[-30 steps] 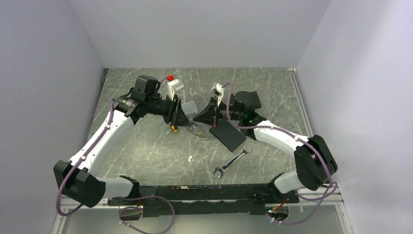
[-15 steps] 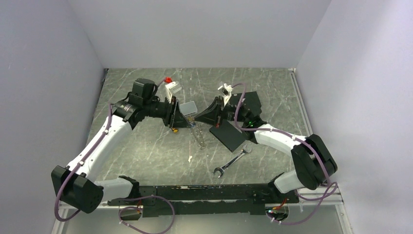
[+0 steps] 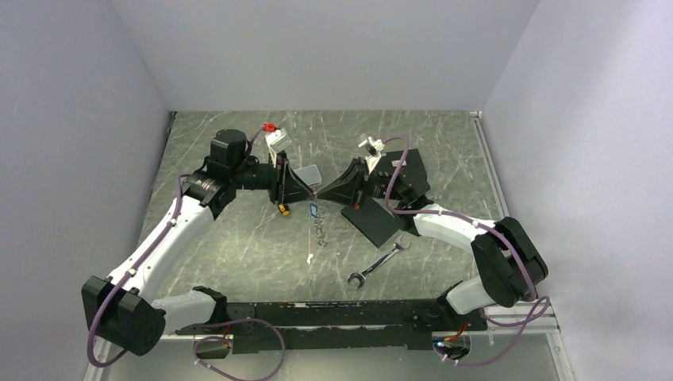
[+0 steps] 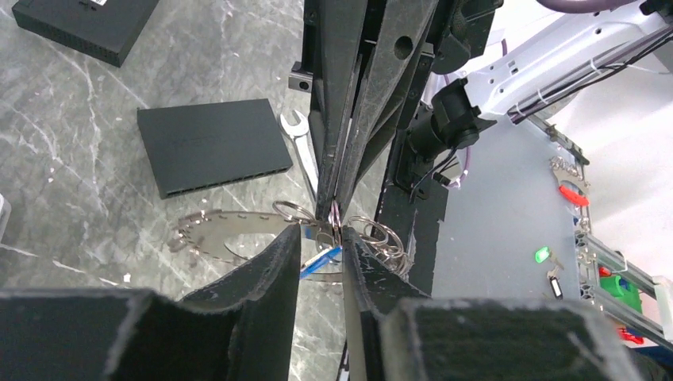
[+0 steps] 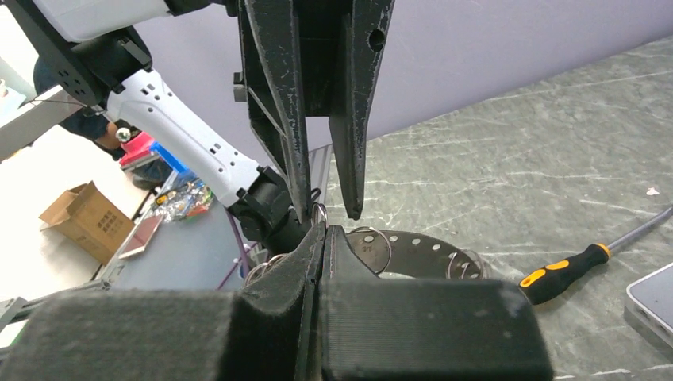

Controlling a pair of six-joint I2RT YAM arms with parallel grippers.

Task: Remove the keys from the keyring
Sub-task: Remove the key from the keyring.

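Keyring (image 3: 319, 230), a thin grey metal ring rimmed with small grey keys (image 4: 190, 236), dangles vertically over the grey marbled table (image 3: 238, 238). The right gripper (image 5: 323, 238) is clamped on its top loop, while the left gripper (image 4: 321, 236), jaws narrowly apart, straddles the small blue plastic tag (image 4: 321, 259) alongside.

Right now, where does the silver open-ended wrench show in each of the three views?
Top external: the wrench lies on the table, right of centre toward the front, just below the black flat rectangle.
Left wrist: its open head and part of the shaft show upper centre, right of that rectangle.
Right wrist: not in it.
Shared landmark: the keyring, near the middle of all three views.
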